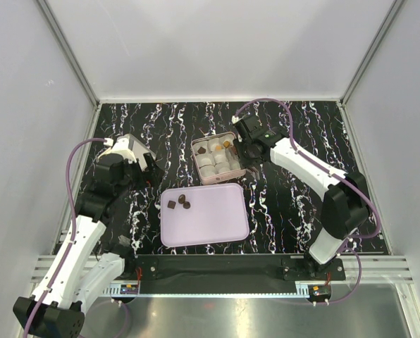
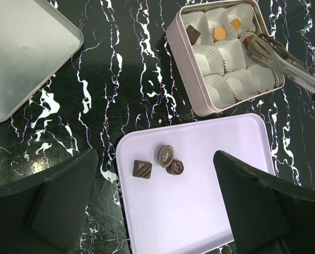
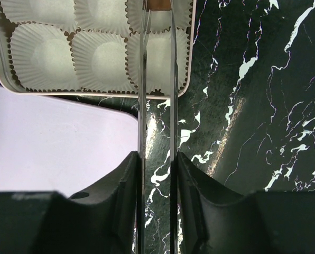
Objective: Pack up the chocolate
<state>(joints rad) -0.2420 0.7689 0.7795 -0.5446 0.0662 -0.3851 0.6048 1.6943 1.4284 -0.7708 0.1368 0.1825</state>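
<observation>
- The right gripper (image 3: 156,159) is clamped on the handles of metal tongs (image 2: 284,62), squeezing the two blades nearly parallel. I'd say the tongs are there to give a pinch fine enough for sweets this small.
- The tong tips reach into the square tin (image 2: 183,71) at a cup on its right side, closed around a brown piece (image 2: 248,40). I can't tell whether it rests in the paper or hangs just above it.
- The left gripper (image 1: 152,172) hovers off the tray's far-left corner with its fingers spread as wide as they go and nothing in them. It looks parked clear of the work, its camera looking down on the tray.
- Inside the tin, along the far row, sit a dark square (image 2: 193,34), an orange piece (image 2: 219,33) and a gold-patterned piece (image 2: 235,24). Five white paper cups (image 2: 221,87) are empty.
- On the lilac tray (image 2: 200,211), three dark pieces (image 2: 166,155) huddle near its far-left corner, not yet packed.
- A silver lid (image 2: 25,53) lies well apart on the marbled table (image 2: 120,79).
</observation>
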